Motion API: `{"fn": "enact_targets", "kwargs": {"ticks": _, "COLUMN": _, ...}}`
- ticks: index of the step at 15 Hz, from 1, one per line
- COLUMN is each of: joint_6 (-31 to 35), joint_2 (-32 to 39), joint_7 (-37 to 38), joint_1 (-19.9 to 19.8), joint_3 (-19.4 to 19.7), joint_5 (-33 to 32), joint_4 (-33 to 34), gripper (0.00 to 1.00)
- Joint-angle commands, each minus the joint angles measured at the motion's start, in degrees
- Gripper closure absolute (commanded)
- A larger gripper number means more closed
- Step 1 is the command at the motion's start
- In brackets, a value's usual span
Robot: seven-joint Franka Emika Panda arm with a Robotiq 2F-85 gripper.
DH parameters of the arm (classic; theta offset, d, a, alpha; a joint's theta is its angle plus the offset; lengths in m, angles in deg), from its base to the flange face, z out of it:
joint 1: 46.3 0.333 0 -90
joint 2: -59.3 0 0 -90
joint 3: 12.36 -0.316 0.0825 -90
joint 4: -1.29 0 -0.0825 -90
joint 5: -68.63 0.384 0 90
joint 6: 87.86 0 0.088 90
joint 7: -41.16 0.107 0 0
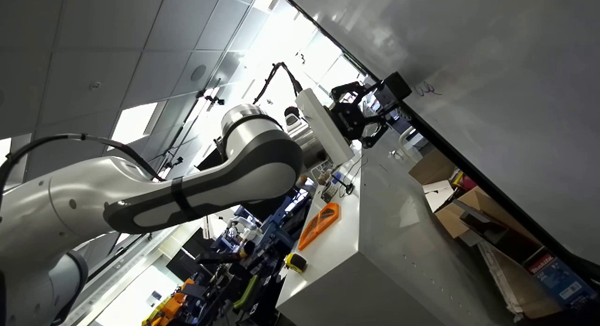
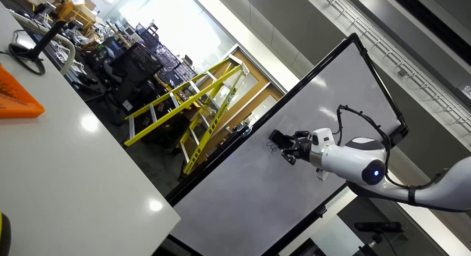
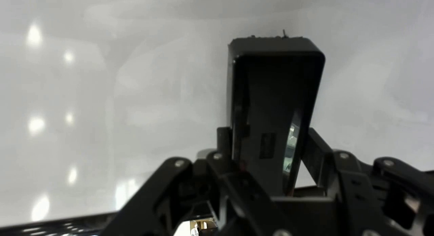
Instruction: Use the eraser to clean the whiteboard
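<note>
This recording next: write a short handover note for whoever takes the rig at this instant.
Fingers: shut on the eraser.
Place: the eraser is up by the whiteboard; whether it touches, I cannot tell.
Done: eraser gripped and held near the marks.
Left: the dark scribble beside the eraser, visible in both exterior views, needs wiping.

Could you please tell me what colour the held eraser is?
The eraser is black, best seen in the wrist view.
</note>
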Motion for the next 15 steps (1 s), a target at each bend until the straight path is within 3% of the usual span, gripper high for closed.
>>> {"fn": "enact_targets", "kwargs": {"ticks": 1, "joint_6": 2.07, "joint_2": 1.84, "joint_7": 3.11, "joint_1": -0.51, "joint_3": 0.5, "joint_5": -2.83, "joint_4": 3.29, "gripper": 0.7}}
{"fn": "enact_targets", "kwargs": {"ticks": 2, "joint_6": 0.09, "joint_2": 0.43, "joint_7": 1.23, "joint_1": -0.04, "joint_3": 0.19, "joint_5": -1.07, "joint_4": 0.75, "gripper": 0.45}}
{"fn": "enact_targets", "kwargs": {"ticks": 5, "joint_6": 0.09, "joint_2": 0.98, "joint_7": 1.38, "joint_1": -0.17, "joint_3": 0.4, "joint_5": -1.11, "joint_4": 1.17, "gripper": 0.45}}
{"fn": "enact_targets", "kwargs": {"ticks": 6, "joint_6": 0.09, "joint_2": 1.05, "joint_7": 1.38, "joint_1": -0.19, "joint_3": 0.4, "joint_5": -1.11, "joint_4": 1.2, "gripper": 0.7}}
{"fn": "enact_targets", "kwargs": {"ticks": 14, "joint_6": -1.29, "joint_2": 3.09, "joint_7": 17.68, "joint_1": 0.16, "joint_3": -0.99, "joint_5": -14.13, "joint_4": 4.49, "gripper": 0.7}}
{"fn": "enact_targets", "kwargs": {"ticks": 15, "joint_6": -1.55, "joint_2": 3.21, "joint_7": 15.96, "joint_1": 0.17, "joint_3": -1.34, "joint_5": -11.83, "joint_4": 4.91, "gripper": 0.7}}
